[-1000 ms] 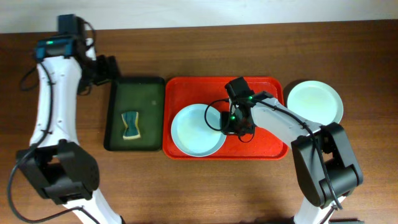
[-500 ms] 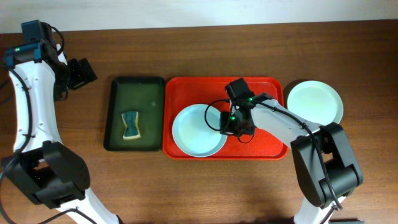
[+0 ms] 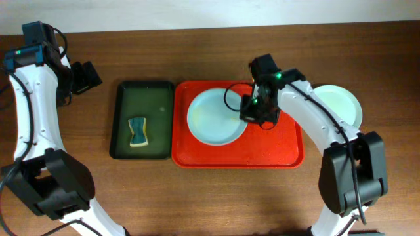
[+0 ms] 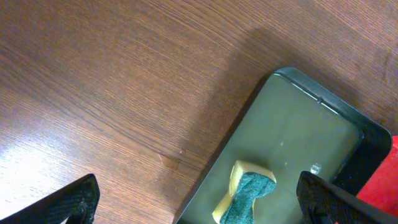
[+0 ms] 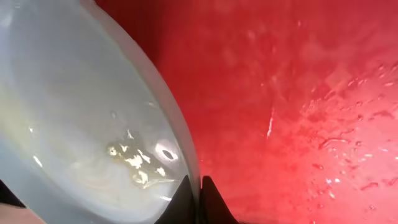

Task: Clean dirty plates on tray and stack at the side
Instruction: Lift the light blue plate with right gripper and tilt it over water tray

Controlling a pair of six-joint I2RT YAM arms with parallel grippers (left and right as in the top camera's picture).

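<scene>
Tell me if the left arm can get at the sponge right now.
Probably yes. The left gripper is open beside the green tray, and the sponge lies uncovered in it. The right gripper is off at the red tray, shut on a plate.

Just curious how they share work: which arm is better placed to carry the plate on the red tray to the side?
Right. The right arm has its jaws shut on the pale blue plate, near the mint plate. The left arm hangs open-jawed beyond the green tray.
</scene>
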